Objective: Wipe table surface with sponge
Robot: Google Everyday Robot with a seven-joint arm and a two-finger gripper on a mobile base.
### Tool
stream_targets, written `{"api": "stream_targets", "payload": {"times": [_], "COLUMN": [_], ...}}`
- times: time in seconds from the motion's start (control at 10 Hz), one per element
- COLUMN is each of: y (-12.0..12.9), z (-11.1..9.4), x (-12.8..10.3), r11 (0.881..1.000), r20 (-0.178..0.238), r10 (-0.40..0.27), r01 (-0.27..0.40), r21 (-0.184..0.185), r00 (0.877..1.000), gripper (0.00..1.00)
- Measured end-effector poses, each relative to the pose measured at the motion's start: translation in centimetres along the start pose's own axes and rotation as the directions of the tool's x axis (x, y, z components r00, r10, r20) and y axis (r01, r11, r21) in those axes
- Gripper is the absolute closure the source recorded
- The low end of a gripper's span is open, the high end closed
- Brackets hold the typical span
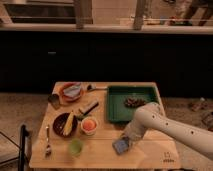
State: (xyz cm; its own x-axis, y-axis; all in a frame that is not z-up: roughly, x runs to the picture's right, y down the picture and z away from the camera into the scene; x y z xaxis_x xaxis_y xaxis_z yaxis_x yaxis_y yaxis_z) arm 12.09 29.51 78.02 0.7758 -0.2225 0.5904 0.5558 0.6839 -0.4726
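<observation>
- We find the gripper (123,142) low over the front of the desk (150,156), right of centre, at the end of the white arm (165,125) that reaches in from the right edge of the view.
- The sponge (120,146) lies flat on the wood directly beneath it, a grey-blue pad near the front edge; we judge this contact to be the wiping stroke in progress.
- The jaws appear to press on or hold the sponge, but we cannot tell from this view whether they are closed on it.
- The bare wood lies along the front and right of the desk, which in our judgement explains why the sponge works there.
- The green tray (116,102) stands behind the gripper, with dark scraps inside.
- To the left we note an orange cup (89,125), a green cup (75,147), a dark bowl (65,124) holding a banana (69,123), a fork (47,141) and an orange plate (70,91).
- We judge the two cups the nearest hazard should the stroke run leftward; a sweep would likely need to stop short of them.
</observation>
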Motion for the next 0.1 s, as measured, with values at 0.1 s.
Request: {"api": "stream_targets", "payload": {"times": [0.1], "y": [-0.43], "z": [0.06], "x": [-0.49], "r11": [1.000], "r20": [0.006], "r10": [-0.009], "r01": [0.009], "r21": [0.006], "r00": [1.000], "gripper": [1.00]}}
